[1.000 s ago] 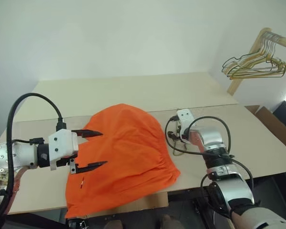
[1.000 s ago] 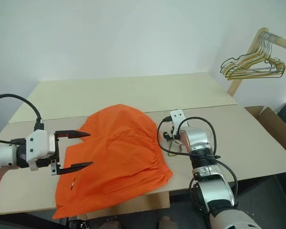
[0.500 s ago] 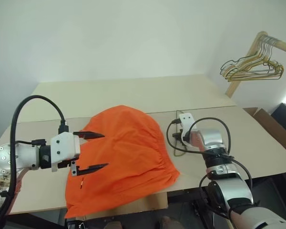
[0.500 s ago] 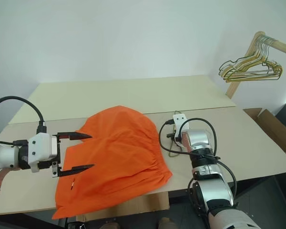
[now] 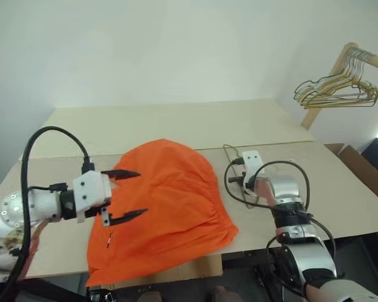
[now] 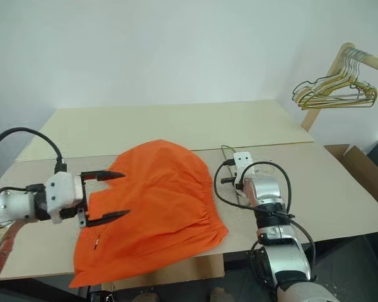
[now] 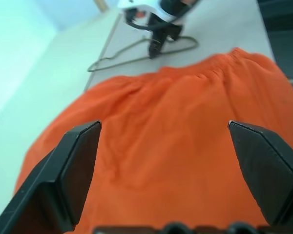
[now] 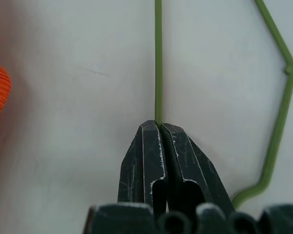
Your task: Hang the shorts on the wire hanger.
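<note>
My right pincer [image 8: 158, 127] is clamped tight on the wire hanger [image 8: 158, 58], its two black fingertips pinched together with the thin green wire running straight out from between them. That hanger lies flat on the pale tabletop [image 5: 176, 123], just beside the waistband side of the shorts [image 5: 164, 207], and from the wrist I can see one of its bends and another stretch of wire off to the side (a sliver of orange fabric peeks in at the edge too). From the head, the right pincer points down at the tabletop to the right of the shorts, with a loop of the wire hanger curling out just past it.

The shorts are spread in a bright orange heap across the front board of the tabletop, gathered elastic waistband toward my right arm, lower hem drooping over the near edge.

My left pincer [image 5: 127, 195] is spread wide, gripping nothing, hovering over the left part of the shorts and pointing across them toward the right arm. In its wrist view the orange fabric stretches between the two fingers [image 7: 71, 170].

Off at the far right, a bunch of gold and green wire hangers [image 5: 337, 94] hangs from a wooden rack [image 5: 331, 78].
</note>
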Tool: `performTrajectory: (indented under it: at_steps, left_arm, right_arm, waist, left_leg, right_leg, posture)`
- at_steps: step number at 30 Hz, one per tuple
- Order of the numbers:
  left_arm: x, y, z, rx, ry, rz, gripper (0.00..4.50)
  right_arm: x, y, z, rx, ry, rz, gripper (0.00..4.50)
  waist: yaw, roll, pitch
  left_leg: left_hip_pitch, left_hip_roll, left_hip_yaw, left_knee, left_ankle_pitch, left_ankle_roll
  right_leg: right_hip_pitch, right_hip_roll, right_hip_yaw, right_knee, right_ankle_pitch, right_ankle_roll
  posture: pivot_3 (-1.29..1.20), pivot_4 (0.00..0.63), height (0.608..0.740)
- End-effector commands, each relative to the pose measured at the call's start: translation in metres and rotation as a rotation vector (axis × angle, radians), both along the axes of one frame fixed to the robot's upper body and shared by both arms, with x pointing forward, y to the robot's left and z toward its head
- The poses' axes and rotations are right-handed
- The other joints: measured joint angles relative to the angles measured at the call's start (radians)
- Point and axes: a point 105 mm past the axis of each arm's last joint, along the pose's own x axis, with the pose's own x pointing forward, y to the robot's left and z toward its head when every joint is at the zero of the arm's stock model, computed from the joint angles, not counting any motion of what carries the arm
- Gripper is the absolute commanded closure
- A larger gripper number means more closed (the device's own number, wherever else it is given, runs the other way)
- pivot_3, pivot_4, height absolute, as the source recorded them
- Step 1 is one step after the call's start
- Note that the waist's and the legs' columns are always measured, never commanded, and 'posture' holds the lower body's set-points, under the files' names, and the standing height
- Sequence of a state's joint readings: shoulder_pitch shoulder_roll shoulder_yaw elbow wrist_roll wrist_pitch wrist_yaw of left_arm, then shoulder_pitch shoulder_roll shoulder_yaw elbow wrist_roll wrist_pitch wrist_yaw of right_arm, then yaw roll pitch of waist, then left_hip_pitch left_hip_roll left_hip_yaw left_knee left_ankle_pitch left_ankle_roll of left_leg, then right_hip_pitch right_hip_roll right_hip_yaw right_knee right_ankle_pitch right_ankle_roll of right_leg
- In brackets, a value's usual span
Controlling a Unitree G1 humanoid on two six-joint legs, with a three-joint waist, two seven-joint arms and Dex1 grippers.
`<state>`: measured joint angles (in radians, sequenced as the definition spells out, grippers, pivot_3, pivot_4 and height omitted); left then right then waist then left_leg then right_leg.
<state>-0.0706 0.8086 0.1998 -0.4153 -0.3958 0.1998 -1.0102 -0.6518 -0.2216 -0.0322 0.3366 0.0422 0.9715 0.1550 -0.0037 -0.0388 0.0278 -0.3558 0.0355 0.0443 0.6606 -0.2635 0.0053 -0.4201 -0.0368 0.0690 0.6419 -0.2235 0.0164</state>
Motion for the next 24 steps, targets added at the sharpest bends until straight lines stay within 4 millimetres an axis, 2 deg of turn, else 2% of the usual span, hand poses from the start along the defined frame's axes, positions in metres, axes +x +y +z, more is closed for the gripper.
performTrajectory:
  at_steps: [1,3,5,9,11,17,24]
  left_arm:
    - [0.026,0.001,0.019,-0.259,0.002,0.133,0.0]
    - [0.038,0.002,0.026,-0.448,0.057,0.195,0.0]
    - [0.046,0.003,0.027,-0.552,0.126,0.235,0.0]
    - [0.054,-0.009,0.025,-0.784,0.372,0.197,0.0]
    - [0.058,-0.017,0.03,-0.864,0.442,0.17,0.0]
    - [0.066,-0.041,0.04,-0.947,0.547,0.087,0.0]
    - [0.06,-0.049,0.043,-0.959,0.541,0.043,0.0]
  right_arm:
    - [0.009,0.014,0.055,0.005,-0.25,0.065,4.48]
    - [0.003,0.02,0.072,0.028,-0.321,0.102,4.48]
    - [-0.002,0.025,0.083,0.017,-0.37,0.13,4.48]
    - [-0.021,0.047,0.114,-0.067,-0.657,0.269,4.48]
    - [-0.032,0.061,0.122,-0.094,-0.771,0.34,4.48]
    - [-0.061,0.096,0.142,-0.099,-1.02,0.51,4.48]
    - [-0.08,0.111,0.139,-0.137,-1.112,0.648,4.48]
  waist:
    - [-0.002,0.001,0.0]
    - [-0.009,0.001,0.001]
    - [-0.014,0.001,0.0]
    - [-0.016,0.001,0.0]
    - [-0.015,0.001,0.0]
    - [-0.017,0.0,0.0]
    - [-0.016,0.0,0.0]
  left_leg:
    - [-0.001,0.0,0.0,0.0,0.0,0.0]
    - [-0.002,-0.001,-0.001,0.0,0.0,0.0]
    - [-0.005,-0.001,-0.004,0.0,0.0,0.0]
    - [-0.007,-0.001,-0.008,0.0,-0.001,0.002]
    - [-0.008,-0.002,-0.008,0.0,-0.001,0.001]
    - [-0.008,-0.004,-0.008,0.002,-0.001,0.001]
    - [-0.007,-0.004,-0.009,0.002,-0.001,0.001]
  right_leg:
    - [-0.001,0.0,0.0,0.0,0.0,0.0]
    - [-0.002,-0.001,0.001,0.001,0.0,0.0]
    - [-0.004,0.0,0.0,0.0,0.001,0.0]
    - [-0.004,-0.001,-0.002,-0.001,0.0,0.0]
    - [-0.004,-0.002,-0.002,-0.001,0.0,0.0]
    - [-0.003,-0.003,-0.002,-0.001,0.001,0.001]
    - [-0.002,-0.002,-0.002,-0.001,0.001,0.001]
  posture:
    - [0.09,0.0,0.74]
    - [0.08,0.0,0.74]
    - [0.08,0.0,0.74]
    - [0.06,0.0,0.74]
    - [0.06,0.0,0.74]
    - [0.06,0.0,0.74]
    - [0.06,0.0,0.74]
